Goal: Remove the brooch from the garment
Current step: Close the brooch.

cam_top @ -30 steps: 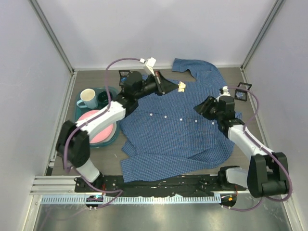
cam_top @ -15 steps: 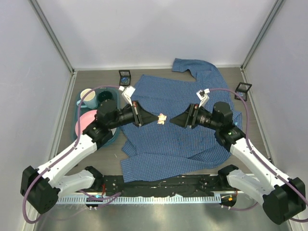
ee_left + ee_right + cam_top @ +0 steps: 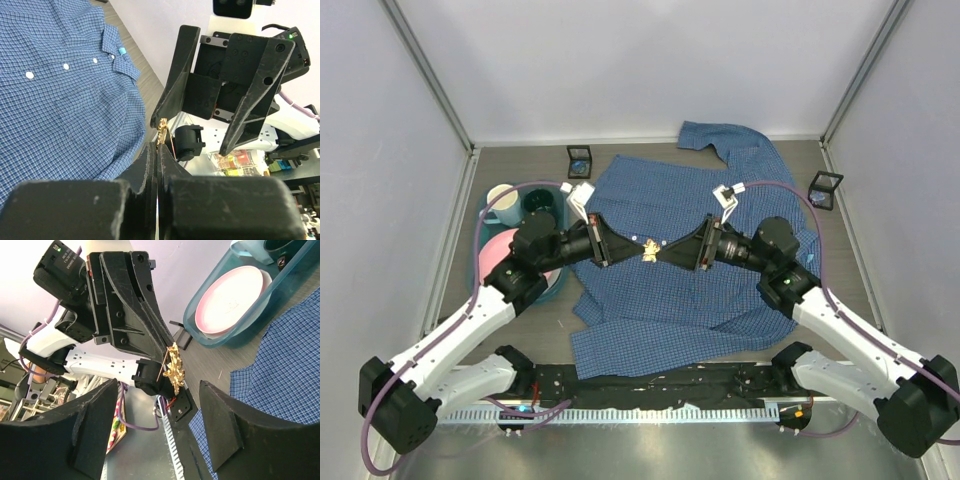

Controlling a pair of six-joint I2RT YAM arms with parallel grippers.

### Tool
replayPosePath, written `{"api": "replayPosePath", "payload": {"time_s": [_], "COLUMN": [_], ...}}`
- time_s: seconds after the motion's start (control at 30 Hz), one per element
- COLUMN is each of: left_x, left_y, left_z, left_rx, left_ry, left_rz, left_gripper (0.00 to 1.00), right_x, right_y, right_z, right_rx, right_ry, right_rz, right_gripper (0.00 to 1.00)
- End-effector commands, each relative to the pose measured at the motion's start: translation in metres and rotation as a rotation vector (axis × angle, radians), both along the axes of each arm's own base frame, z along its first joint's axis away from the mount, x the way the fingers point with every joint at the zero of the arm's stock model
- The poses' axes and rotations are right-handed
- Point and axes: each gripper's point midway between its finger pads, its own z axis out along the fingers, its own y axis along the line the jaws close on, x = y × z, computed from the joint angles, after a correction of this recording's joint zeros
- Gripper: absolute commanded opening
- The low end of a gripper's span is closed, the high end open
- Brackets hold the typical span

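The garment [image 3: 690, 290], a blue checked shirt, lies spread on the table; it also shows in the left wrist view [image 3: 65, 95] and the right wrist view [image 3: 295, 375]. My left gripper [image 3: 638, 249] is shut on the gold brooch [image 3: 648, 253] and holds it in the air above the shirt's middle, clear of the cloth. In the left wrist view the brooch [image 3: 162, 134] sticks out of the shut fingertips. My right gripper [image 3: 670, 251] is open and faces the left one tip to tip. In the right wrist view the brooch [image 3: 174, 369] sits just beyond and between its spread fingers [image 3: 95, 435].
A teal tray [image 3: 483, 262] at the left holds a pink plate [image 3: 505, 265], a white cup [image 3: 501, 198] and a dark cup [image 3: 538, 203]. Small black boxes stand at the back [image 3: 579, 158] and at the right [image 3: 823, 188].
My left gripper has carried the brooch from above the shirt's far part to above the shirt's middle. My right gripper has swung in to face it and come closer.
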Motion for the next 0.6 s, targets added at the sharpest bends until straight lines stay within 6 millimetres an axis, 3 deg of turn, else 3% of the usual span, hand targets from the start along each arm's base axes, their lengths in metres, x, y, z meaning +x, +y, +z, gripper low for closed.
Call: {"api": "replayPosePath", "payload": {"time_s": [0.0,0.3,0.57], "left_x": [-0.0052,-0.0092,-0.0121], "left_y": [-0.0033,-0.0044,-0.0044], "left_z": [0.0043,0.0045,0.0070], "left_rx": [-0.026,-0.050,-0.070], "left_ry": [0.028,0.044,0.055], "left_rz": [-0.038,-0.059,-0.080], "left_gripper": [0.00,0.00,0.00], "right_x": [0.0013,0.0057,-0.0008], "right_y": [0.0119,0.0201,0.0168], "right_z": [0.0268,0.0205,0.0172], "right_rx": [0.051,0.029,0.023], "right_ry": [-0.071,-0.072,-0.074], "right_rz": [0.007,0.001,0.011], "right_gripper": [0.70,0.49,0.42]}}
